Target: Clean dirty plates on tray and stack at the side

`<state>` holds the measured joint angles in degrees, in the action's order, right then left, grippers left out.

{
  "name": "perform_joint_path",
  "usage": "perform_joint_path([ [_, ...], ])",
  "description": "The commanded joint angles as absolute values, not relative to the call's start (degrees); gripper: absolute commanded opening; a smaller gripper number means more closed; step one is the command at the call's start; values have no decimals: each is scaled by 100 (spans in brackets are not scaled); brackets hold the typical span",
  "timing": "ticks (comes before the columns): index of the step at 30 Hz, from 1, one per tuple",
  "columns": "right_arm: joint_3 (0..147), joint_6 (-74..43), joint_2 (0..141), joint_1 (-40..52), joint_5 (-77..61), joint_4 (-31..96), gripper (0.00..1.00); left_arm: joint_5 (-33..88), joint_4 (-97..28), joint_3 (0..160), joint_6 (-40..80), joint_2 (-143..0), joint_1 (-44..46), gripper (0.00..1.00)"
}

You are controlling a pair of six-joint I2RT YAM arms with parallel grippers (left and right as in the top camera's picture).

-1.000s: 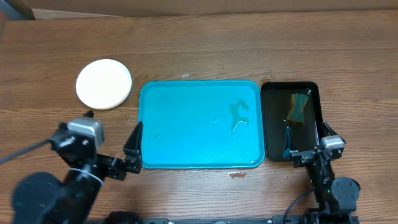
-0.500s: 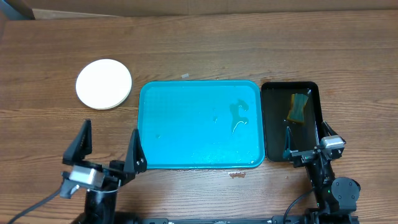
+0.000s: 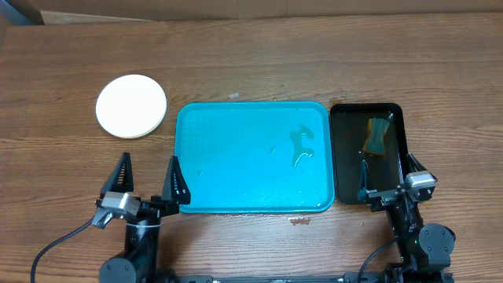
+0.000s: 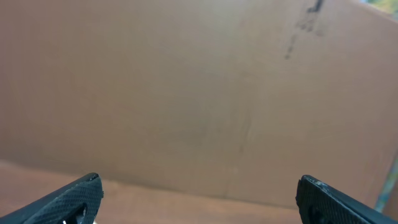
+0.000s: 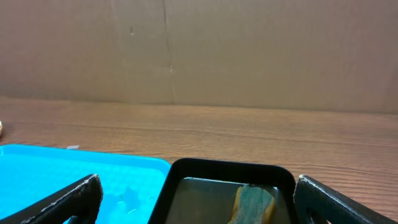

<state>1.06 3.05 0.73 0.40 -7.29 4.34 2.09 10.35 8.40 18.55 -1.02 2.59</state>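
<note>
One white plate (image 3: 131, 106) shows on the bare table (image 3: 275, 63), off the tray's far-left corner; whether others lie beneath it I cannot tell. Turquoise tray (image 3: 236, 157) sits mid-table, no plates on it, only a wet streak (image 3: 302, 143) toward its right end. Black tray (image 3: 346, 157) sits just beside it on the right, sponge (image 3: 378, 135) inside. Left gripper (image 3: 149, 179) at the tray's near-left corner, jaws spread wide, holding nothing. Right gripper (image 3: 385, 174) over the black tray's near end, likewise wide and empty.
</note>
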Motion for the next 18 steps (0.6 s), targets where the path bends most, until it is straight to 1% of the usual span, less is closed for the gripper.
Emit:
perform_joint_path([
  [1, 45, 325, 16, 19, -760, 412, 100, -180, 1059, 493, 2377, -21, 226, 100],
  [4, 45, 325, 16, 19, -760, 412, 100, -233, 1057, 266, 2598, -21, 226, 100],
  [8, 45, 325, 16, 19, -760, 412, 100, -235, 982, 21, 2574, -21, 226, 100],
  [15, 45, 325, 16, 19, -760, 412, 100, -541, -34, 25, 2543, -21, 226, 100],
  [18, 45, 325, 16, 19, -760, 412, 100, -650, -355, 27, 2180, -21, 226, 100],
])
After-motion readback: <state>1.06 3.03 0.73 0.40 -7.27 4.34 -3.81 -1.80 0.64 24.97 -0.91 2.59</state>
